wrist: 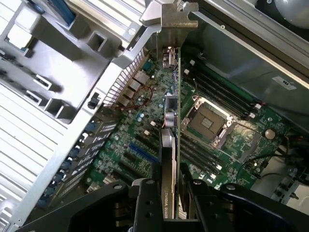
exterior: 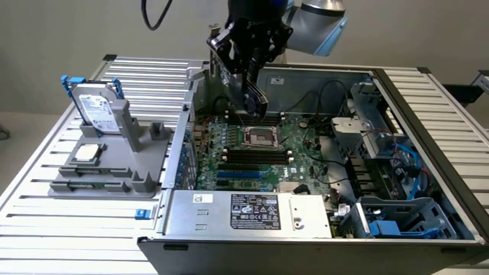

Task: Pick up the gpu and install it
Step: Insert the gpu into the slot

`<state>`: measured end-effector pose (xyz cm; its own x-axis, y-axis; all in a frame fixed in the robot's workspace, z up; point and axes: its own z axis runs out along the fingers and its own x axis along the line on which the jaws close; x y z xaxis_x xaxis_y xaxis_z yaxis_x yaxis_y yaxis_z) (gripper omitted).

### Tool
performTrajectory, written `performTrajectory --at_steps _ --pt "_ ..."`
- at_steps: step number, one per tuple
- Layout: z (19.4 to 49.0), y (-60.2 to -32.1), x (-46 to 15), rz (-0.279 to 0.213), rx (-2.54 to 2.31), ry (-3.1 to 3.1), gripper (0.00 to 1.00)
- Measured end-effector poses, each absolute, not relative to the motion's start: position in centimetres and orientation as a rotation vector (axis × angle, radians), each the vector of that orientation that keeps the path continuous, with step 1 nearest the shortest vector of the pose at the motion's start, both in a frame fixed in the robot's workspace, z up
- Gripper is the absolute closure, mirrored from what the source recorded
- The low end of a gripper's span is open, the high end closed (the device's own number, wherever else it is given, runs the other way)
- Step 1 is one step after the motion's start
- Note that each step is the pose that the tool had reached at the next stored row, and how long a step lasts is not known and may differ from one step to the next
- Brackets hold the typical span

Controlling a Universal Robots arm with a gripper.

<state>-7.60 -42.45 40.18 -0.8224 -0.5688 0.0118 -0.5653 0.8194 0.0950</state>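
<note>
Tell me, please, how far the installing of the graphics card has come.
Done: the graphics card is picked up, and the gripper is shut on it. In hand: the card hangs edge-down over the motherboard, inside the open computer case. Left: it is not yet seated, and the blue slot on the board looks empty.

"NVIDIA" along edge of the gpu (wrist: 167,150)
</note>
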Motion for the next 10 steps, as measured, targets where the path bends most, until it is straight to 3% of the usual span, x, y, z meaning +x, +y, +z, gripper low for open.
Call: performTrajectory --at_steps 10 --pt "40.18 -42.45 -7.29 -0.13 1.128 -2.88 0.74"
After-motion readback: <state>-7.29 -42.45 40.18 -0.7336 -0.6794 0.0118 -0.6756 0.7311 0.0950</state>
